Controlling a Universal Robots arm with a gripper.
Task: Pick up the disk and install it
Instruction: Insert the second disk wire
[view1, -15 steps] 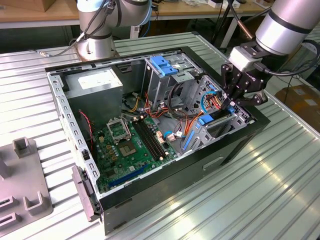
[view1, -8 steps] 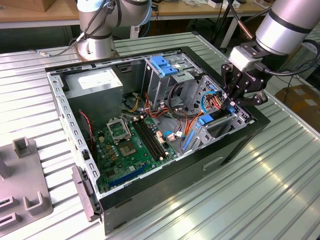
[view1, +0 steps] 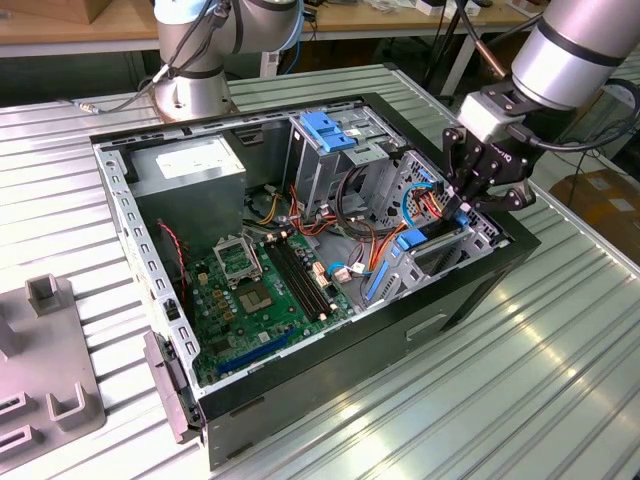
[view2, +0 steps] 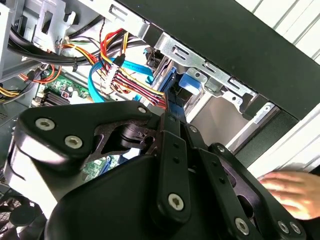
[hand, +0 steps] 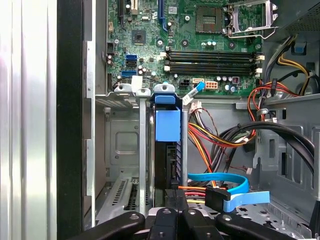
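Roughly centred on a ribbed metal table (view1: 560, 370) sits an open black desktop computer case (view1: 330, 365). Going from the exterior view's left — a grey power supply box (view1: 195, 170), then a green motherboard (view1: 265, 290), then a tall metal drive cage with a blue plastic latch (view1: 330, 130). Furthest to the exterior view's right, the black robot gripper (view1: 470, 205) reaches into the case's corner bay. The first wrist view shows its fingers (hand: 172, 220) pressed together on the disk (hand: 167, 150) — a drive with blue plastic rails standing on edge, seated in its metal bay. A person's hand (view2: 292, 192) rests outside the case.
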